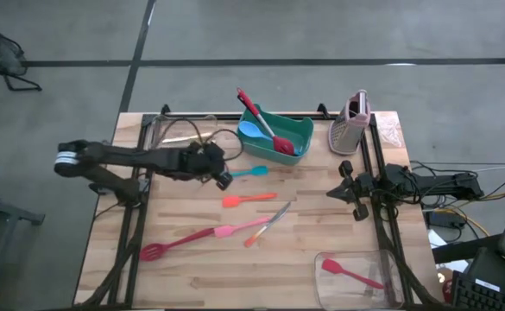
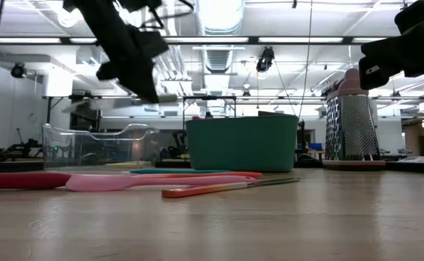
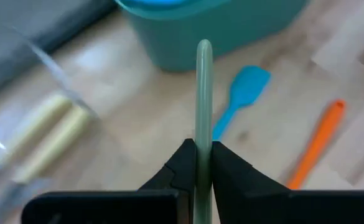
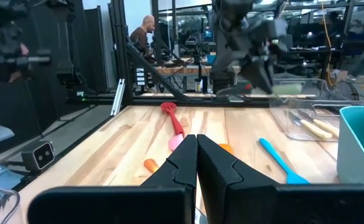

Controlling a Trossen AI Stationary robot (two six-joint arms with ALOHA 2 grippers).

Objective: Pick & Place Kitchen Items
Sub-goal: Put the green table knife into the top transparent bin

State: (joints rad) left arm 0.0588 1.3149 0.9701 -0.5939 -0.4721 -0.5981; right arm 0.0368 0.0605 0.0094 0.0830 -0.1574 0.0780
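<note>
Upper centre of the high view, the green bin (image 1: 288,130) holds a red spatula (image 1: 261,122). Left of it, the left gripper (image 1: 220,164) is clamped on a pale green utensil handle (image 3: 203,112) above the table (image 1: 321,233). At right, the right gripper (image 1: 345,188) waits, fingers together.

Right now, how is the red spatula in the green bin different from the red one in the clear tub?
The bin spatula leans, handle poking over the green bin's rim; the tub spatula lies flat in the clear tub. The bin spatula shares its bin with a blue spoon; the tub spatula lies alone. Both are red with long handles.
</note>
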